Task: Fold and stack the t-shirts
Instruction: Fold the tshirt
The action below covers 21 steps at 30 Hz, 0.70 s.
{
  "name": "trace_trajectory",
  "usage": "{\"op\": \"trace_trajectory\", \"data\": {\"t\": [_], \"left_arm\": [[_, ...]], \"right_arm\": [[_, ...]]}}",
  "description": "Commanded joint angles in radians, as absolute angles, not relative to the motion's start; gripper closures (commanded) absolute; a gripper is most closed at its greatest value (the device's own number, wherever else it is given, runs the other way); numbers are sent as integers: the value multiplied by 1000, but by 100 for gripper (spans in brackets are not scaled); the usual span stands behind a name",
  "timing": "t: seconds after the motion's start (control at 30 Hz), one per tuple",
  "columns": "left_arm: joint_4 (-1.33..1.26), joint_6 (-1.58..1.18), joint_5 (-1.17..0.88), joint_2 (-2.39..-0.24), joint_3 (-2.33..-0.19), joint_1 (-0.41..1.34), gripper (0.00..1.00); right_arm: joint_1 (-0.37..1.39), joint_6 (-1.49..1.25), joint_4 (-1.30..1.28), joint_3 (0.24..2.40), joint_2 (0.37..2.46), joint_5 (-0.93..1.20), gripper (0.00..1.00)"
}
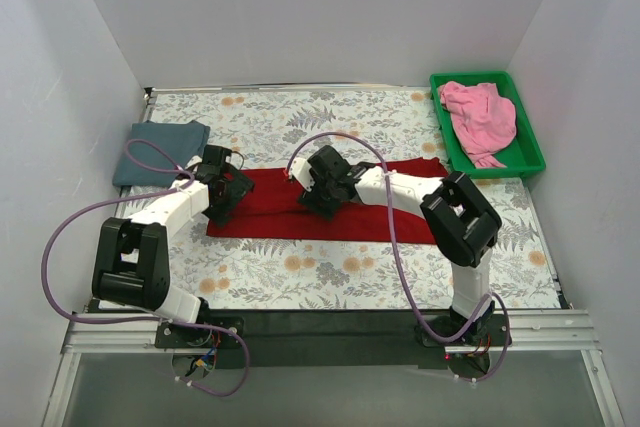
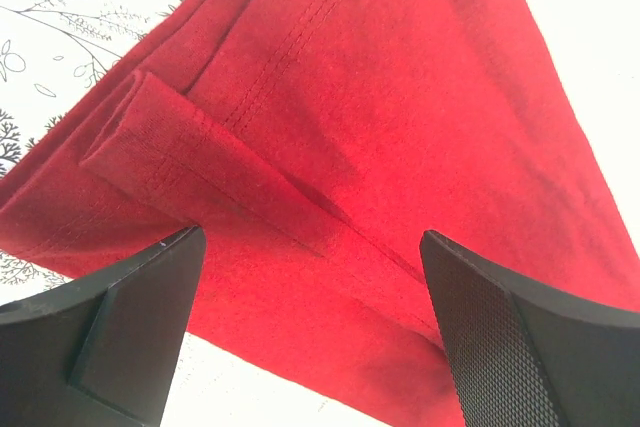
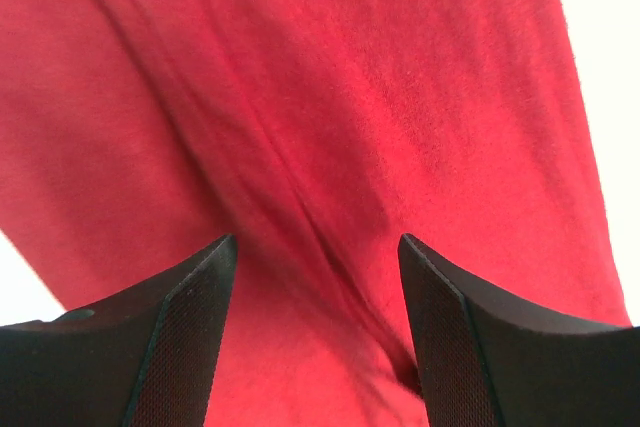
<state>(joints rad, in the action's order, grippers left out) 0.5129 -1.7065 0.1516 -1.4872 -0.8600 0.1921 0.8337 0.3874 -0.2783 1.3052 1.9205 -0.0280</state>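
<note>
Blue-grey shirt folded, pink shirt untouched, my left gripper and right gripper spread apart over half-folded red shirt.

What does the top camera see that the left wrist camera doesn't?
Only the top view shows the pink t-shirt in the green bin, the folded blue-grey t-shirt and the right arm. Only the left wrist view shows the stitching on a folded sleeve up close. Both show the dark red t-shirt on the flowery table, and the open left tool over it.
</note>
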Motion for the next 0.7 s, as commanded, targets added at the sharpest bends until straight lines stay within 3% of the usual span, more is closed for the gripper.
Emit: {"op": "trace_trajectory", "data": {"t": [0.0,0.2,0.67], "left_arm": [[520,-1712,187,-1471,-896,196,18],[529,-1712,184,-1460,-896,196,18],[537,-1694,201,-1489,-943,196,18]], "right_arm": [[838,413,-245,1367,1951,-83,39],[822,382,-239,1426,2009,-140,40],[706,187,-242,1493,2060,-58,43]]}}
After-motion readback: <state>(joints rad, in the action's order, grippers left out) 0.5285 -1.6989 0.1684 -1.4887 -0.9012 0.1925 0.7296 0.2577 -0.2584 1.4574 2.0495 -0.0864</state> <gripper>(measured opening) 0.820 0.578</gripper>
